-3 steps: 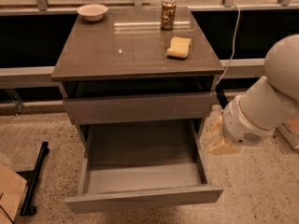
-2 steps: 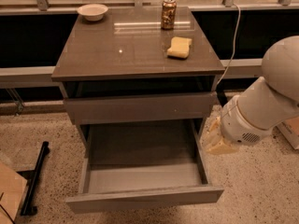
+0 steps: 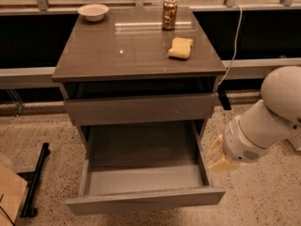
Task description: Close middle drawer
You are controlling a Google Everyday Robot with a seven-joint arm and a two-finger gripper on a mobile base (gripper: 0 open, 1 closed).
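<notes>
The middle drawer is pulled far out of the grey-brown cabinet, and its grey inside is bare. Its plain flat front faces the camera at the bottom. The taller-fronted drawer above it stands slightly out, with a dark gap under the cabinet top. The lowest drawer is hidden below. My gripper, pale beige on the end of a white arm, hangs just outside the open drawer's right side wall, near its front corner.
On the cabinet top stand a white bowl, a soda can and a yellow sponge. A white cable hangs at the right. A black stand and a cardboard piece lie on the speckled floor at the left.
The arm and gripper have moved a little lower and nearer beside the drawer's right side. The drawer stands as far out as before.
</notes>
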